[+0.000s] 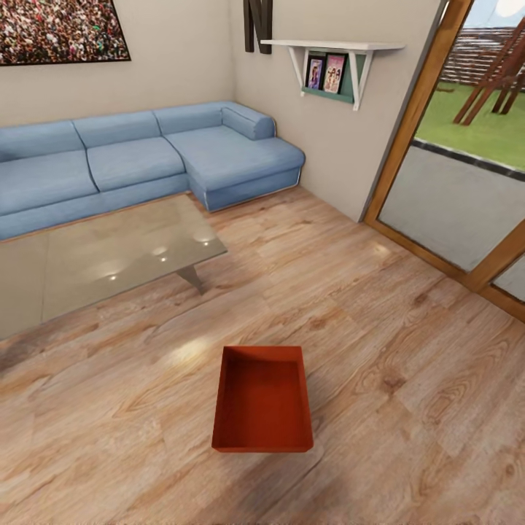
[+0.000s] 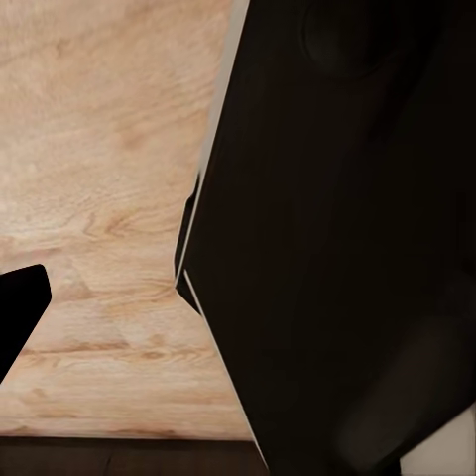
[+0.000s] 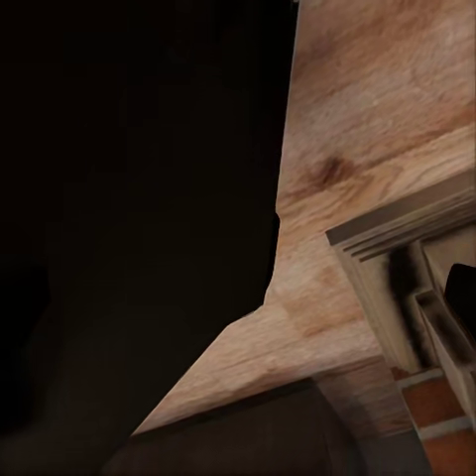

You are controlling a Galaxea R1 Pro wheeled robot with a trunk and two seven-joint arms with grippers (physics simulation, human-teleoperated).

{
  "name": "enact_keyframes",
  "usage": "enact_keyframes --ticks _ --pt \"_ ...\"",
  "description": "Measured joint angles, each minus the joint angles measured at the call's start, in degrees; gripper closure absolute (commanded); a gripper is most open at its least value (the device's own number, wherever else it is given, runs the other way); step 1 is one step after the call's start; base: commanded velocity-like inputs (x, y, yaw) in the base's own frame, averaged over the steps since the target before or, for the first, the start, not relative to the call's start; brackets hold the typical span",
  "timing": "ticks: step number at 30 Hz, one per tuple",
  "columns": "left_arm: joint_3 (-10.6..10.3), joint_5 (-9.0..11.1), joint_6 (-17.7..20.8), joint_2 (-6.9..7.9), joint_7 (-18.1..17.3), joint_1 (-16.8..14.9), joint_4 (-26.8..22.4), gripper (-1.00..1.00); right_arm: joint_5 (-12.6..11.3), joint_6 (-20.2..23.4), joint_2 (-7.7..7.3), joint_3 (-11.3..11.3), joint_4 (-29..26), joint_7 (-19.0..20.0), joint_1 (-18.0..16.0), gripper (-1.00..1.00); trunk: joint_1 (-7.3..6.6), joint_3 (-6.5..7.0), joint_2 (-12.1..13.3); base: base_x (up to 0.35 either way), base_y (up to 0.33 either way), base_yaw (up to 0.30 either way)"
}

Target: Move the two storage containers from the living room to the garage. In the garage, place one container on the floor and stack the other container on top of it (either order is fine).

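Container: We see one red-orange storage container (image 1: 263,401) in the lower centre of the head view, resting on the wood floor (image 1: 408,408). It is a lidless rectangular bin with thin plain walls and a flat bottom, and its inside is bare.

Container position: It stands apart from the furniture, below and to the right of the glass coffee table (image 1: 102,255), with its short sides towards the top and bottom of the frame.

Flooring: We note light wood planks with strong grain, knots and soft glossy highlights, running across the whole lower half of the frame.

Coffee table: A flat, translucent glass surface with a slanted grey leg, at centre left. Small bright reflections show on the glass.

Sofa: A blue sectional sofa (image 1: 146,160) with smooth padded cushions and a rounded arm runs along the upper left, with its chaise end reaching towards the centre.

Walls: Plain beige. A dark-framed picture (image 1: 58,29) hangs at upper left. A white bracket shelf (image 1: 332,47) at upper centre carries two small framed photos.

Door: A wood-framed glass door (image 1: 467,182) fills the upper right; grass shows beyond it.

Left wrist view: Dark, blurred robot parts lie over pale wood grain. We cannot tell how the left jaws stand.

Right wrist view: A dark mass covers much of the picture beside wood planks and a grey moulded edge. We cannot tell how the right jaws stand.
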Motion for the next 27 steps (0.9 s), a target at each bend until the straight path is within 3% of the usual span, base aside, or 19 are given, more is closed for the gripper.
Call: enact_keyframes --ticks 27 --pt "0.0 0.0 0.0 0.0 0.0 0.0 0.0 -1.0 0.0 0.0 0.06 -0.01 0.0 0.0 0.01 -1.0 0.0 -2.33 0.0 0.0 0.0 0.0"
